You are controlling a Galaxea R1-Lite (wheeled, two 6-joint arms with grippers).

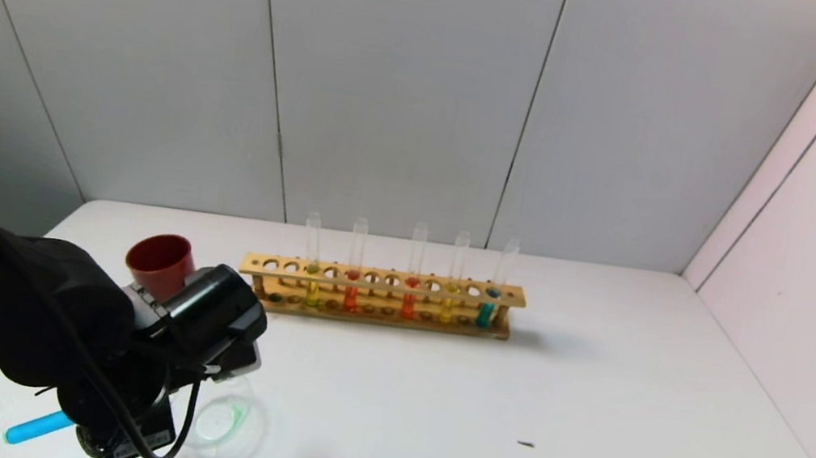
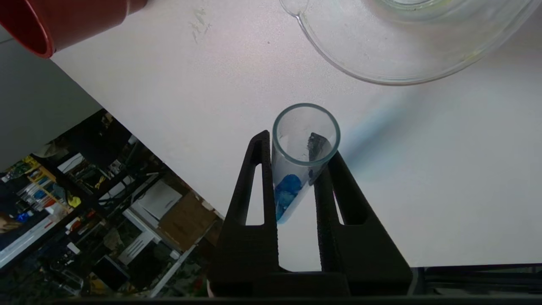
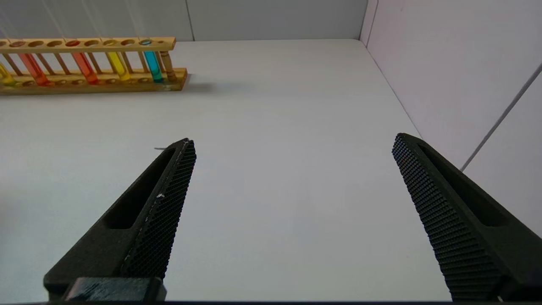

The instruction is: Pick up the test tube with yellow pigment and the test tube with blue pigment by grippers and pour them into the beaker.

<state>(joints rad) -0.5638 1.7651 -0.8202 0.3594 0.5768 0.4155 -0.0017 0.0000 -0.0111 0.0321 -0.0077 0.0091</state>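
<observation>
My left gripper (image 1: 127,426) is shut on the test tube with blue pigment (image 2: 296,169), tilted near level over the table's front left. Its blue end (image 1: 37,427) sticks out to the left. Its open mouth faces the beaker (image 2: 381,63) but stays short of the rim. The beaker (image 1: 226,423) stands just right of the gripper and shows a faint green tinge inside. Two yellow tubes (image 1: 450,301) (image 1: 311,287) stand in the wooden rack (image 1: 383,281). My right gripper (image 3: 293,140) is open and empty over bare table at the right, out of the head view.
A dark red cup (image 1: 161,264) stands behind the left gripper, left of the rack. The rack also holds two orange-red tubes (image 1: 352,290) and a teal tube (image 1: 487,307). The table's left edge is close to the left gripper. Walls close in at the back and right.
</observation>
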